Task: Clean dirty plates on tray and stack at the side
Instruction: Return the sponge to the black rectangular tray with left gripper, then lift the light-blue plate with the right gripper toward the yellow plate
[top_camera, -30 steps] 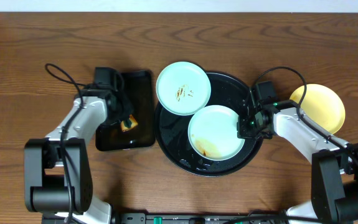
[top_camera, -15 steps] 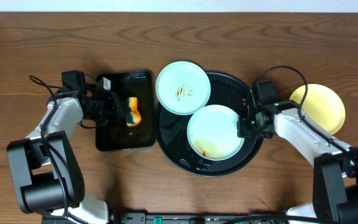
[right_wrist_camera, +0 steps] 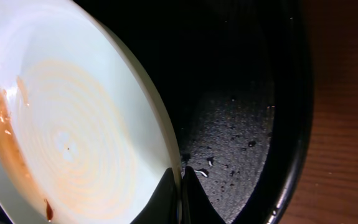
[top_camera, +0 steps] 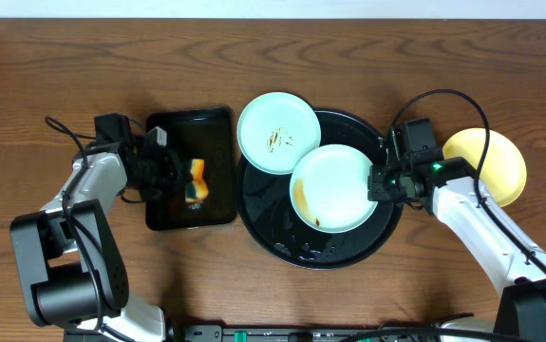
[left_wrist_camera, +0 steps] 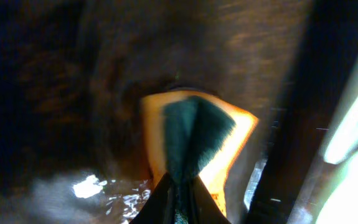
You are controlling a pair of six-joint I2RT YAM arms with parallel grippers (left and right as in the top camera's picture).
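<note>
Pinching the mint plate (top_camera: 334,187) by its 3 o'clock rim, my right pincer (top_camera: 379,185) held it over the round black tray (top_camera: 258,204). I judged it light, stiff and slick with wet smears, so a firm rim grip suited it. My left pincer (top_camera: 183,178) clamped the sponge (top_camera: 197,180). The yellow plate (top_camera: 496,161) lay on the wooden tabletop (top_camera: 45,76), at the tray's 3 o'clock.

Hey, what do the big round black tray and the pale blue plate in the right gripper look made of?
The round tray looks like glossy black plastic or lacquer: it mirrors light and water droplets sit on it. The held plate looks like smooth glazed ceramic or melamine, with faint concentric rings; I cannot tell which.
</note>
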